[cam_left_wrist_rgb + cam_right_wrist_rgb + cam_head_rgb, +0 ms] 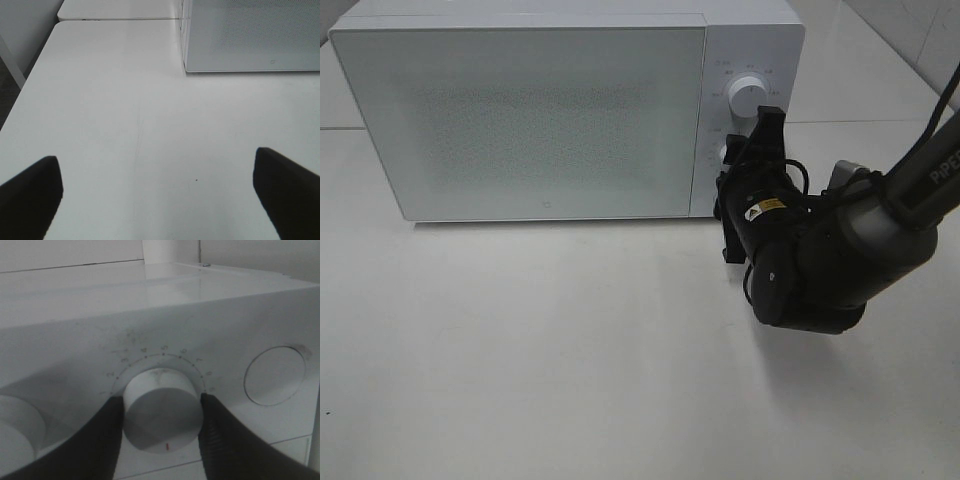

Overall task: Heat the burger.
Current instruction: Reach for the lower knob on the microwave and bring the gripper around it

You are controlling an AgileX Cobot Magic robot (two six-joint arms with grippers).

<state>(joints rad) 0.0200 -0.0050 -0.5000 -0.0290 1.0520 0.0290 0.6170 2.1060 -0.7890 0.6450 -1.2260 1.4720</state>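
Gripping hand: the right gripper [162, 407] is clamping the lower knob [161, 416] of the microwave [550, 205], with a finger [107, 435] pressing on each side of it. It's clenched tight on that dial!
Dial: the lower knob is showing a red mark [167, 445] at its rim, and a dotted number scale [160, 357] is arching around it on the white panel [745, 50].
Above it: the upper knob [750, 97] is sitting free of the fingers.
Oven: the microwave is standing at the far side of the table [570, 380], its frosted door [520, 110] facing near and lying shut, its panel sitting at the right end.
Arm: the right arm [860, 230] is reaching in from the right edge toward the panel.
Left side: the left gripper [157, 195] is hanging released, jaws spread wide over bare table, near and left of the microwave.
Task item: the burger is not showing in any view. The frosted door is hiding the inside, so I cannot tell where it is.
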